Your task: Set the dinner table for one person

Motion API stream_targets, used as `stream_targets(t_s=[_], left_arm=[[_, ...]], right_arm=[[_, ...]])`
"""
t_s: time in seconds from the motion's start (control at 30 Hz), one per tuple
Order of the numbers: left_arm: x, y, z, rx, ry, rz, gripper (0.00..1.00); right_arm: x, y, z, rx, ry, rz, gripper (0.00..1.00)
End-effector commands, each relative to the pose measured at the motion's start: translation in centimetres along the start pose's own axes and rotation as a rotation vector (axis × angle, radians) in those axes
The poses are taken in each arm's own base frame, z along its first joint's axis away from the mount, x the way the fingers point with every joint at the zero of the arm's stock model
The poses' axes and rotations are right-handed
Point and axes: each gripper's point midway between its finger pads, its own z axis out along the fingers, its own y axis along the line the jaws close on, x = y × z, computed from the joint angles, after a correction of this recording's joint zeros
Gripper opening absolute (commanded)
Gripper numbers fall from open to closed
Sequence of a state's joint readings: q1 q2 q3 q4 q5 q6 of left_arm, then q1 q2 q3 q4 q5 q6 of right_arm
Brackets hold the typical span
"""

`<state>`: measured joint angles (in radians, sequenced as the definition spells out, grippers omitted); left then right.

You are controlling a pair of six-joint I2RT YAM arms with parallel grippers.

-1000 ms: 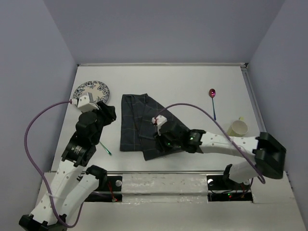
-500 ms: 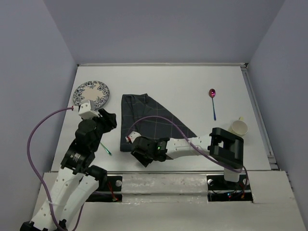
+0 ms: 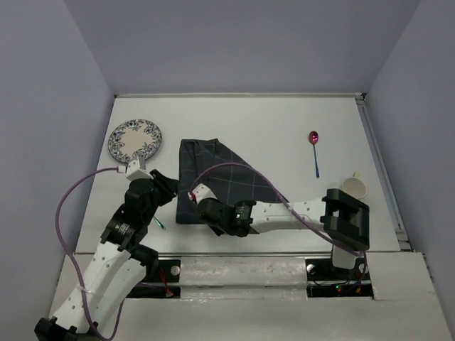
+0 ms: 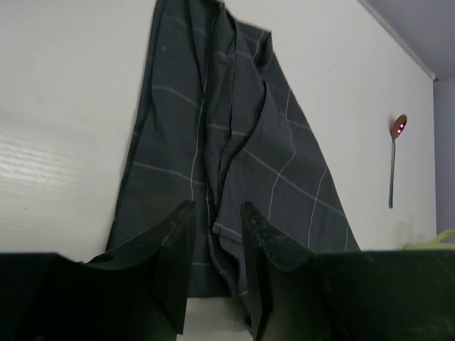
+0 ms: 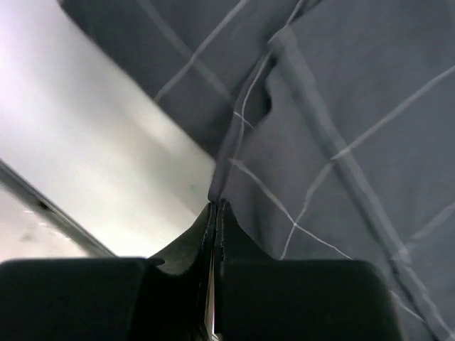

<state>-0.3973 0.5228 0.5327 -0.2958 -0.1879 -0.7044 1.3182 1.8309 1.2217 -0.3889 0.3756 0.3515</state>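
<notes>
The dinner table (image 3: 277,121) is a plain white top. On it lies a rumpled dark navy cloth (image 3: 220,177) with thin pale grid lines, in front of both arms. My right gripper (image 3: 197,202) is at the cloth's near left part, and the right wrist view shows it (image 5: 215,204) shut on a fold of the cloth's (image 5: 341,106) edge. My left gripper (image 3: 175,193) is above the middle of the cloth's left edge. In the left wrist view it (image 4: 215,213) stands open, its fingers clear of the cloth (image 4: 227,128) with nothing pinched.
A blue-patterned plate (image 3: 135,139) sits at the far left. A spoon (image 3: 314,145) with a red bowl lies at the right, with a pale cup (image 3: 353,187) near the right edge. A thin green utensil (image 3: 158,222) lies under the left arm. Lavender walls enclose the table.
The right arm swung left across the cloth's near edge and its jaws closed on a fold. The left arm drew back toward the near edge and its jaws narrowed.
</notes>
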Motion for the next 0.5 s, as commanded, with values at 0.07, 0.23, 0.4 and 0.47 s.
stream_targets(t_s=[0.07, 0.23, 0.4, 0.47], left_arm=[[5.7, 0.3, 1.2, 0.056, 0.175, -0.143, 0.38], [6.5, 1.1, 1.4, 0.027, 0.182, -0.136, 0.38], [6.5, 2.2, 2.2, -0.041, 0.158, -0.103, 0.39], [7.0, 2.6, 2.5, -0.071, 0.172, -0.074, 0.4]], right_arm=[[-9.3, -9.4, -5.8, 0.121, -0.281, 0.202, 0.0], [-13.1, -16.7, -8.4, 0.13, -0.431, 0.353, 0.0], [-13.2, -25.8, -8.2, 0.27, -0.488, 0.492, 0.0], [-12.6, -29.7, -8.0, 0.352, -0.516, 0.545, 0.0]])
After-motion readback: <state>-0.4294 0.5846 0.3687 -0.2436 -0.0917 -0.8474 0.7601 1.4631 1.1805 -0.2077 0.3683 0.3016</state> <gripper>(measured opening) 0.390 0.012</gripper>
